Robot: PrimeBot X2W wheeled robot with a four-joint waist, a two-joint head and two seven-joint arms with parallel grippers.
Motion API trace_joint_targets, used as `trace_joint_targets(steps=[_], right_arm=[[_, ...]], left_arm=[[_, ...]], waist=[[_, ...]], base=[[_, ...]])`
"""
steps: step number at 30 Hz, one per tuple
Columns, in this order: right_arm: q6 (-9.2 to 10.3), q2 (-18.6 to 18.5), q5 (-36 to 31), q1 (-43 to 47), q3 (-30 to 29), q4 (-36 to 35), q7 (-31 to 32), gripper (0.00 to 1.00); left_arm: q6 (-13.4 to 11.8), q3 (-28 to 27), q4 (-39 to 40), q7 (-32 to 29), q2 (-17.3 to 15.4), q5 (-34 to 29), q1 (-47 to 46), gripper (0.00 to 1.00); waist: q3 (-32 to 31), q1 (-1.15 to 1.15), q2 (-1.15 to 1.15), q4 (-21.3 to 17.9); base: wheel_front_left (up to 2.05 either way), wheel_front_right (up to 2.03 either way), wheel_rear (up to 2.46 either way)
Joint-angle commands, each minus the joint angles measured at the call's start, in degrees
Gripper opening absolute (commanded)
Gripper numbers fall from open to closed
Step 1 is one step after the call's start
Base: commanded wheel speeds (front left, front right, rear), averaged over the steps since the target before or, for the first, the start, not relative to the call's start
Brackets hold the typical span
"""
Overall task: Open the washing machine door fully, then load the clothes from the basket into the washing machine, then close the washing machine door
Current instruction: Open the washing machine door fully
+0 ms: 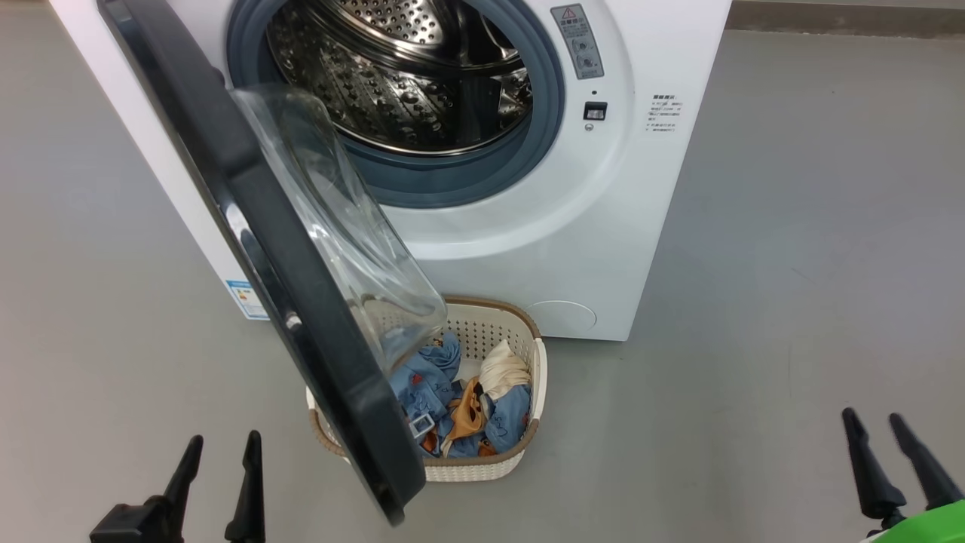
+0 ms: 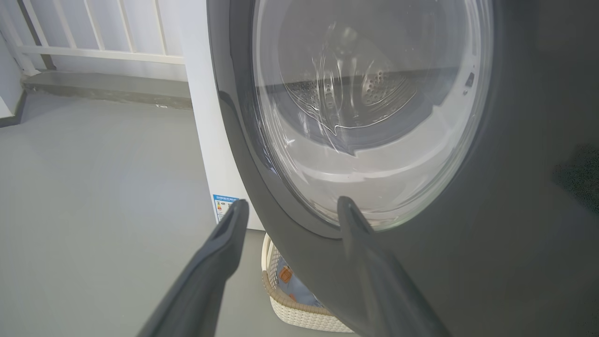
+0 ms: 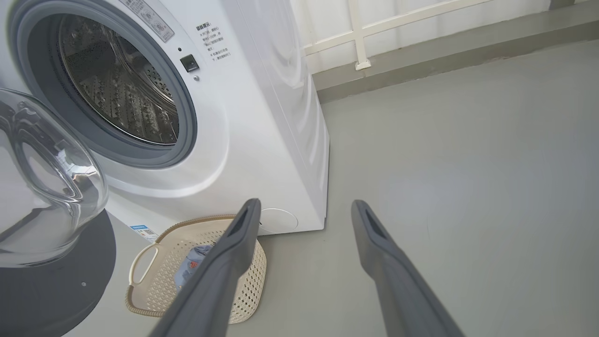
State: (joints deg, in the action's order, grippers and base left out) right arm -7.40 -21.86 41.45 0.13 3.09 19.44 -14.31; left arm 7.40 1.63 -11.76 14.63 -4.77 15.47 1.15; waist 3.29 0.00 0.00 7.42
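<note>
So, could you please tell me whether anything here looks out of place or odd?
One thing: the round black-rimmed glass washing machine door stands only partly open, swung out above the cream perforated plastic basket, covering its left side and some of the light blue bear-print clothes. Nothing looks spilled or damaged.

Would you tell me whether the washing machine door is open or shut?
Open: the washing machine door stands swung out, exposing the drum.

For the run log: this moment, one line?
black-rimmed glass door: half-open | cream perforated basket: holds blue-and-orange clothes | left hand, right hand: open, empty
</note>
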Motion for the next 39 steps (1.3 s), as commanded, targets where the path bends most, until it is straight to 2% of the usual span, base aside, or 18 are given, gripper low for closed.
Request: trace_joint_targets(steps=[1, 5, 8, 19, 20, 21, 22, 26, 30, 35, 39], right_arm=[[-0.09, -0.3, -3.2, 0.8, -1.7, -2.4, -0.7, 1.0], [-0.09, 2.8, -8.8, 1.8, -6.0, -5.5, -0.7, 1.0], [-0.09, 4.0, -10.9, 2.3, -7.1, -6.4, -0.7, 1.0], [-0.09, 4.9, -13.4, 3.5, -7.5, -5.4, -0.7, 1.0], [-0.09, 5.0, -13.4, 3.5, -7.5, -5.3, -0.7, 1.0], [-0.09, 5.0, -13.5, 3.5, -7.6, -5.2, -0.7, 1.0], [-0.09, 5.1, -13.5, 3.5, -7.6, -5.2, -0.7, 1.0], [-0.09, 5.2, -13.7, 3.5, -7.7, -5.2, -0.7, 1.0], [-0.09, 5.3, -13.7, 3.6, -7.8, -5.4, -0.7, 1.0], [-0.09, 5.2, -13.8, 3.8, -7.8, -5.3, -0.7, 1.0], [-0.09, 5.0, -13.8, 3.8, -7.5, -5.3, -0.7, 1.0]], left_arm=[[0.1, -2.2, 1.6, 0.4, -0.8, 0.3, -1.1, 1.0], [0.1, -2.6, 1.9, 0.4, -0.7, 0.2, -1.1, 1.0], [0.1, -2.7, 2.0, 0.4, -0.6, 0.1, -1.1, 1.0], [0.1, -2.7, 1.2, 0.4, 0.0, 0.4, -1.8, 1.0], [0.1, -2.7, 1.2, 0.4, 0.0, 0.5, -1.9, 0.79], [0.1, -2.6, 1.1, 0.4, 0.1, 0.5, -2.0, 0.25], [0.1, -2.7, 1.3, 0.4, 0.1, 0.7, -2.3, 0.0], [0.1, -4.5, 3.9, 0.4, 0.6, 2.9, -3.1, 0.0], [0.1, -6.6, 8.6, 0.4, 0.9, 2.1, -3.8, 0.0], [-0.1, -9.9, 21.7, 0.4, 1.6, 0.1, -4.8, 0.0], [-0.7, -6.2, 33.2, 0.4, 1.8, -1.4, -4.6, 0.0]], waist=[[-0.1, 0.0, 0.0, 0.0], [-0.1, 0.0, 0.0, -0.2], [-0.2, 0.0, 0.0, -0.2], [0.0, 0.0, 0.0, 0.3], [0.0, 0.0, 0.0, 0.4], [0.0, 0.0, 0.0, 0.4], [0.0, 0.0, 0.0, 0.4], [0.0, 0.0, 0.0, 0.6], [0.0, 0.0, 0.0, 0.8], [-0.1, 0.0, 0.0, 1.0], [-0.1, 0.0, 0.0, 1.1]], base=[[0.0, 0.0, 0.0], [0.0, 0.0, 0.0], [0.0, 0.0, 0.0], [0.0, 0.0, 0.0], [0.0, 0.0, 0.0], [0.0, 0.0, 0.0], [0.0, 0.0, 0.0], [0.0, 0.0, 0.0], [0.0, 0.0, 0.0], [0.0, 0.0, 0.0], [0.0, 0.0, 0.0]])
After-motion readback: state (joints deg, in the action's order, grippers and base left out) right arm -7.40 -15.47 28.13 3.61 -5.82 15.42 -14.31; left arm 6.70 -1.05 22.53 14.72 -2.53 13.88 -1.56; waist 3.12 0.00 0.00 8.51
